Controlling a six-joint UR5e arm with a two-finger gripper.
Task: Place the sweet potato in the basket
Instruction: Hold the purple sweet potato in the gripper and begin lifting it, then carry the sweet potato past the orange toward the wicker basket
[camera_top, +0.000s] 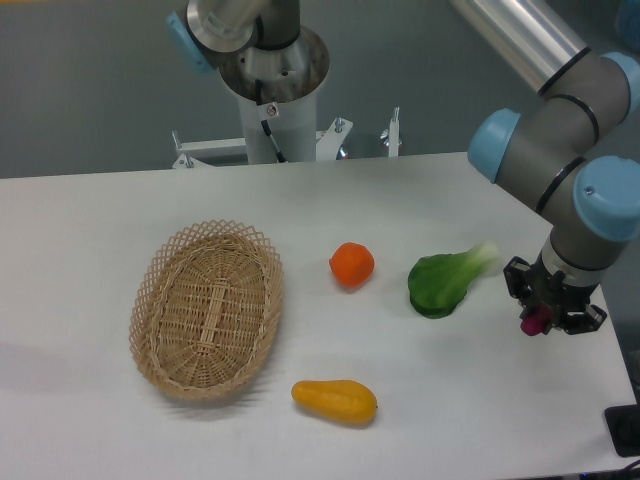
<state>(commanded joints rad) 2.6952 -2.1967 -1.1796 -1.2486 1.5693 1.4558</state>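
One fixed view only, set high off the near edge of the bench and angled down across it toward the far edge, the grey wall and the arm's pedestal. Mid-range: takes in nearly the whole top, cropping the left edge and near corners. Right edge runs diagonally, with the arm's wrist hanging over it.

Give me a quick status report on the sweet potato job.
Gripper raised at table's right edge, at sweet potato, grip unclear. Basket empty, far left. Bok choy, orange between.
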